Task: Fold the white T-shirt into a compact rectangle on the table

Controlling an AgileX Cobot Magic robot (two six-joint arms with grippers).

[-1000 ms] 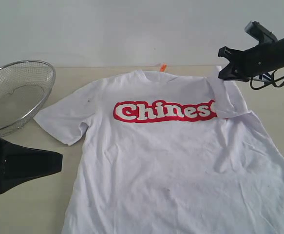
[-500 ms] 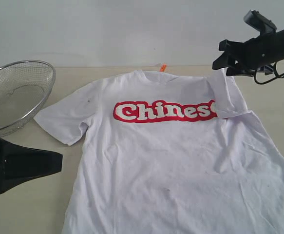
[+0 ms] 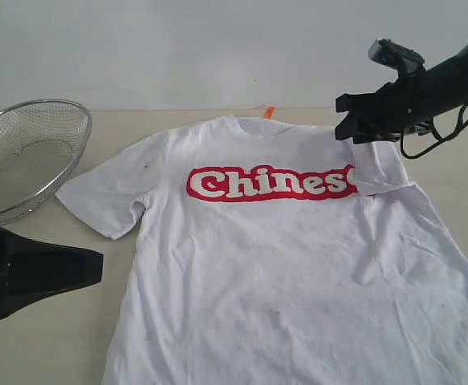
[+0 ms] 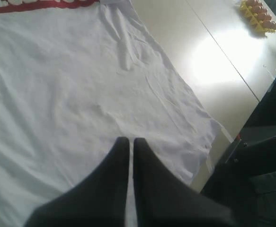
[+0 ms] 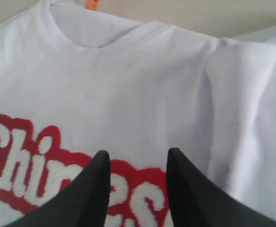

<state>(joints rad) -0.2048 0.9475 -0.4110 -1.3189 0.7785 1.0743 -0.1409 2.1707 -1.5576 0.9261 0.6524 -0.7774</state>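
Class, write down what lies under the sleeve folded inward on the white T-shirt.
The sleeve lies on the T-shirt's chest, covering the end of the red lettering. Any letters beneath it are hidden.

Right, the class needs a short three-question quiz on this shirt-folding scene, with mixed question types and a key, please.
1. True or false: one sleeve of the white T-shirt lies folded inward over the end of the red lettering.
2. What sits on the table beside the shirt in the exterior view? A) wire mesh basket B) plate C) bottle
3. Fill in: the right tool hovers over the shirt with its jaws ____.
Key: 1 true; 2 A; 3 open.
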